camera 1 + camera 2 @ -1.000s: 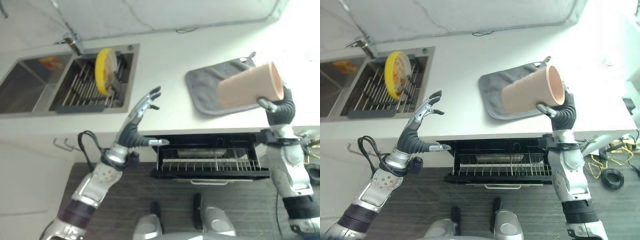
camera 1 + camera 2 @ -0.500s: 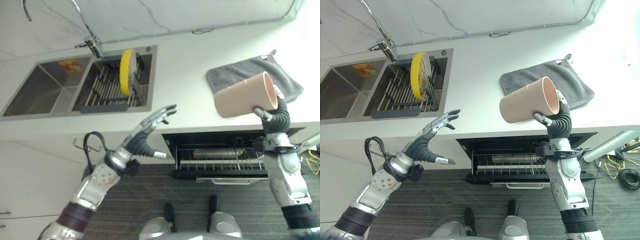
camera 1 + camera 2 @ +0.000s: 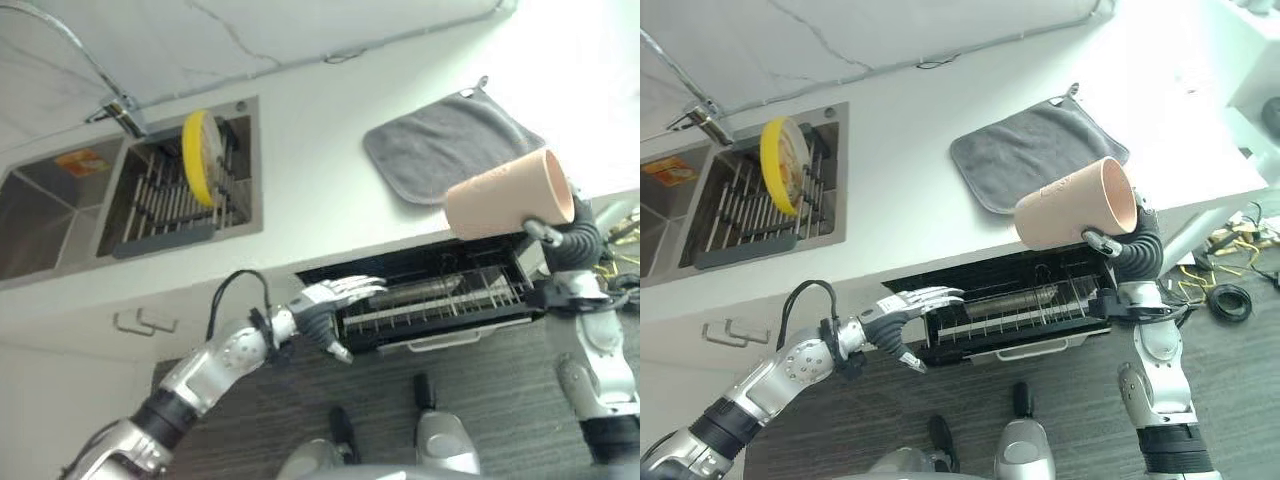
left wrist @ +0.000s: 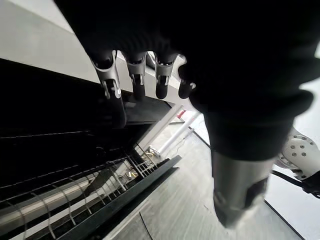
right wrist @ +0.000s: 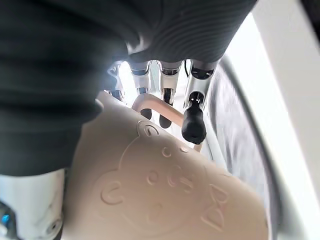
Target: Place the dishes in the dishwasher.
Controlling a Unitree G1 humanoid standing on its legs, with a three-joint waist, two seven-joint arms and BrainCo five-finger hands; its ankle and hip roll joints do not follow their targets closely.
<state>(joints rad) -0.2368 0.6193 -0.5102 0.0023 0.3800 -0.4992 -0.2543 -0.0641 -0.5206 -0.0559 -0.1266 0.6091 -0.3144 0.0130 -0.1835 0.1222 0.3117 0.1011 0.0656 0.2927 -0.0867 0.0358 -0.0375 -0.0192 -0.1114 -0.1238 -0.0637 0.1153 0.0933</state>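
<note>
- While your right hand [image 3: 1132, 243] grips the peach cup [image 3: 1076, 207] on its side above the counter edge [image 3: 890, 275], the dishwasher rack [image 3: 1010, 315] stands pulled out below.
- Your left hand [image 3: 902, 312], fingers straight and relaxed, sits at the rack's left end.
- Grey mat [image 3: 1035, 150] lies behind the cup; yellow plate [image 3: 779, 178] stands upright in the sink rack [image 3: 750, 215], well apart.

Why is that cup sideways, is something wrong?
Nothing is spilled or broken. The right robot hand holds the beige cup tipped on its side above the open dishwasher rack. The yellow plate stands on edge in the sink rack.
</note>
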